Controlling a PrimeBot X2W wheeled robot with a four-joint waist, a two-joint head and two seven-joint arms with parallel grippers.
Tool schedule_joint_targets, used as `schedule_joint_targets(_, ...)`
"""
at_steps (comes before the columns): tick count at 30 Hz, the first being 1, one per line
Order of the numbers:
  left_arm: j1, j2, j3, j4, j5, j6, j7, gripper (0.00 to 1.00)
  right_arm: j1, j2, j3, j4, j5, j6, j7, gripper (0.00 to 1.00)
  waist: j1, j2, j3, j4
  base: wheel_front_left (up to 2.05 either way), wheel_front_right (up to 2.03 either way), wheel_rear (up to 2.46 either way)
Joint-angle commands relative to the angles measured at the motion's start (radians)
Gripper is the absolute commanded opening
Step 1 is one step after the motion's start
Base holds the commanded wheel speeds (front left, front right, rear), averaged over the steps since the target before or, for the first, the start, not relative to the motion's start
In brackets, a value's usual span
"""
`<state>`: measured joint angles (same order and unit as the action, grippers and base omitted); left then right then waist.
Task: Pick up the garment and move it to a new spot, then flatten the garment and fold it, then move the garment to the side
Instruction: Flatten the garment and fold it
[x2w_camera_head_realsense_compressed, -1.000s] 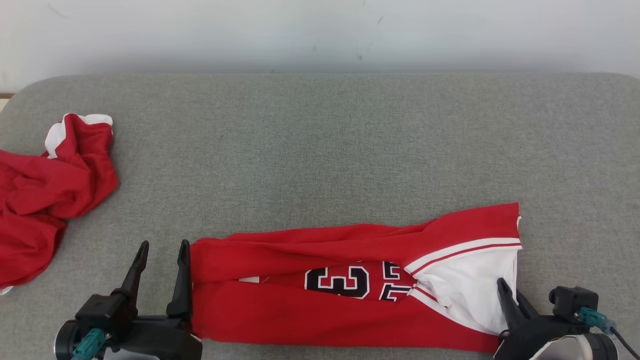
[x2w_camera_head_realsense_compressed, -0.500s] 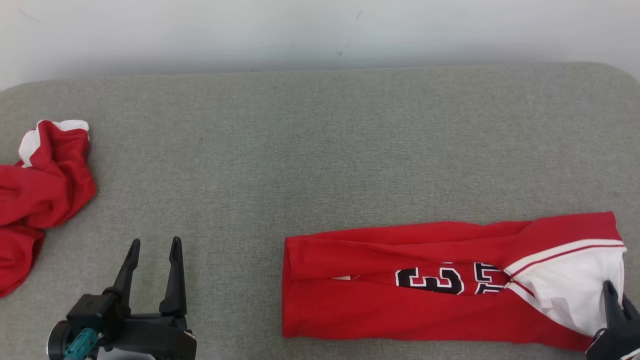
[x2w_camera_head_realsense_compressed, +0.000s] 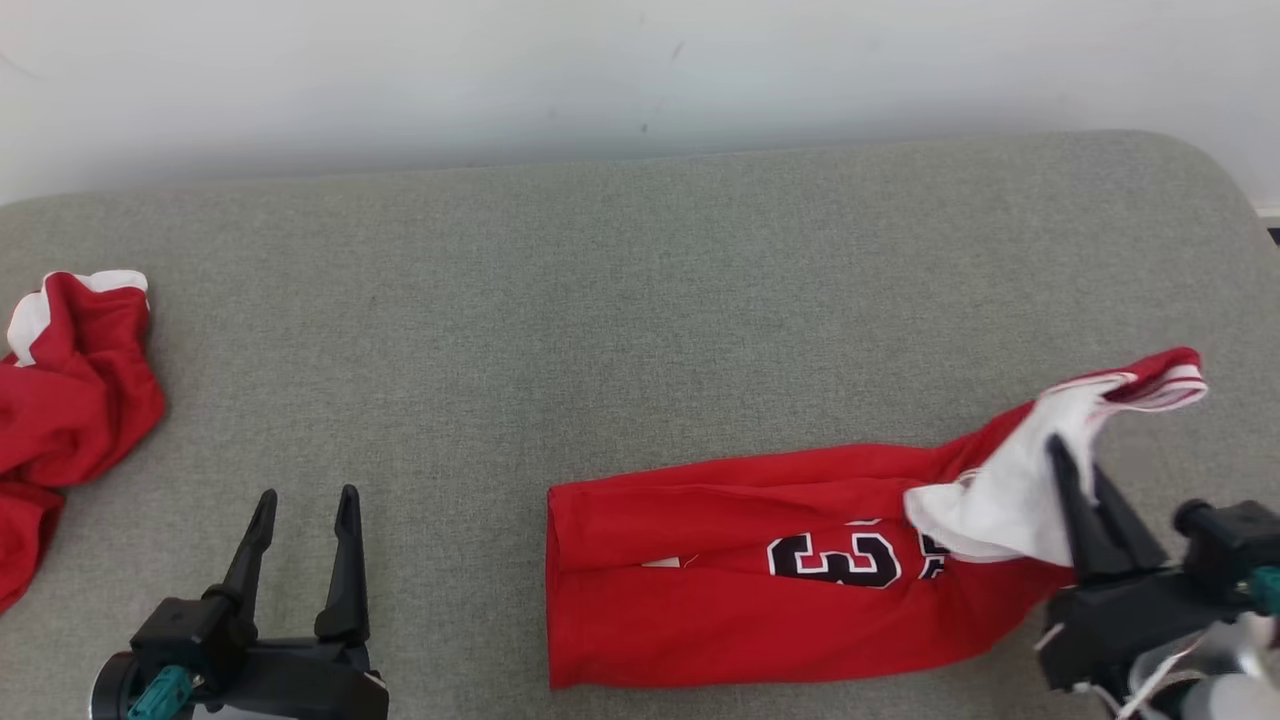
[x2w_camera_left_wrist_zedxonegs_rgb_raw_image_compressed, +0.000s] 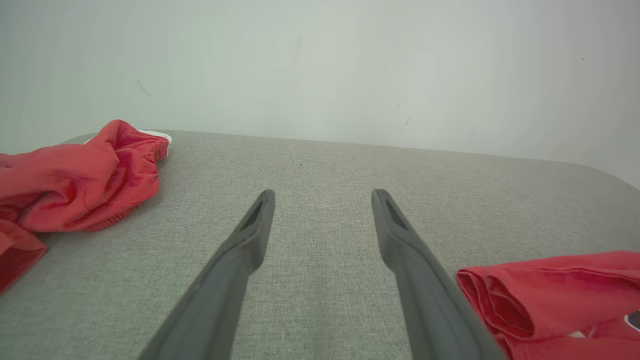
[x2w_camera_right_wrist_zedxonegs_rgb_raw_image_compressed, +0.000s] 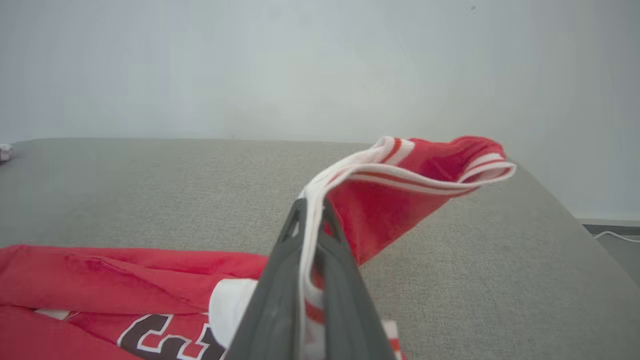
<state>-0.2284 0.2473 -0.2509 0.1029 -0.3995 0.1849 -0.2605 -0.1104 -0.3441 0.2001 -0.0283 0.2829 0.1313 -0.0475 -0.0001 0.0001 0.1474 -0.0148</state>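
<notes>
The garment (x2w_camera_head_realsense_compressed: 760, 580) is a red jersey with black-and-white numbers, folded into a long strip on the grey table (x2w_camera_head_realsense_compressed: 640, 300), right of centre. My right gripper (x2w_camera_head_realsense_compressed: 1068, 455) is shut on its white-trimmed right end and holds that end lifted off the table; in the right wrist view the striped hem (x2w_camera_right_wrist_zedxonegs_rgb_raw_image_compressed: 425, 170) drapes over the closed fingers (x2w_camera_right_wrist_zedxonegs_rgb_raw_image_compressed: 345, 280). The folded left end (x2w_camera_left_wrist_zedxonegs_rgb_raw_image_compressed: 505, 305) lies flat. My left gripper (x2w_camera_head_realsense_compressed: 305, 500) stands open at the lower left, apart from the jersey, with bare table between its fingers (x2w_camera_left_wrist_zedxonegs_rgb_raw_image_compressed: 240, 260).
A second red garment (x2w_camera_head_realsense_compressed: 70, 420) lies crumpled at the table's left edge, also seen as a red heap (x2w_camera_left_wrist_zedxonegs_rgb_raw_image_compressed: 75, 180) in the left wrist view. A pale wall (x2w_camera_head_realsense_compressed: 640, 70) runs behind the table. The table's rounded right corner (x2w_camera_head_realsense_compressed: 1210, 170) is close to the lifted end.
The head view has shifted. My right gripper has dragged the jersey rightward away from the left gripper and has now raised its right end off the table. The left gripper stays open.
</notes>
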Motion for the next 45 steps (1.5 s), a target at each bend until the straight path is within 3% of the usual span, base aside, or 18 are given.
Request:
schedule_joint_targets(1,0.012,0.007,0.001,0.003,0.002,-0.003,-0.002,1.0,0.01,0.007,0.013,-0.017,-0.003,-0.001,0.009,0.0,0.0001,-0.0001,-0.001,0.0,0.0,0.0,0.0)
schedule_joint_targets(6,0.003,0.01,-0.007,0.002,0.003,-0.005,0.004,1.0,0.03,0.053,0.14,-0.158,-0.009,-0.001,0.089,0.0,0.0001,-0.0001,-0.002,0.006,0.0,0.0,0.0)
schedule_joint_targets(12,-0.01,0.009,-0.015,0.006,-0.001,-0.001,0.009,1.0,0.006,0.098,0.307,-0.189,0.03,-0.001,0.124,0.0,0.0001,-0.0001,0.001,0.017,0.0,0.0,0.0)
schedule_joint_targets(24,-0.028,-0.001,-0.033,0.017,-0.006,-0.003,0.011,1.0,-0.084,0.183,0.472,0.057,0.117,-0.001,0.074,0.0,0.0001,-0.0001,0.022,0.042,0.0,0.0,0.0)
schedule_joint_targets(37,-0.038,-0.004,-0.043,0.029,-0.008,0.0,0.008,1.0,-0.205,0.236,0.565,0.284,0.205,-0.001,-0.001,0.0,0.0001,-0.0001,0.036,0.054,0.0,0.0,0.0)
schedule_joint_targets(38,-0.039,-0.005,-0.045,0.029,-0.008,0.0,0.008,1.0,-0.214,0.241,0.572,0.301,0.211,-0.001,-0.007,0.33,0.0001,-0.0001,0.037,0.055,0.0,0.0,0.0)
schedule_joint_targets(39,-0.041,-0.005,-0.046,0.03,-0.009,-0.001,0.008,1.0,-0.22,0.249,0.58,0.31,0.23,-0.001,-0.013,0.85,0.0001,-0.0001,0.039,0.056,0.0,0.0,0.0)
schedule_joint_targets(40,-0.043,-0.006,-0.047,0.032,-0.009,-0.002,0.007,1.0,-0.228,0.254,0.588,0.318,0.243,-0.001,-0.021,1.0,0.0001,-0.0001,0.04,0.057,0.0,0.0,0.0)
schedule_joint_targets(45,-0.049,-0.009,-0.051,0.036,-0.01,0.001,0.005,1.0,-0.249,0.267,0.628,0.301,0.315,-0.001,-0.046,1.0,0.0001,-0.0001,0.046,0.06,0.0,0.0,0.0)
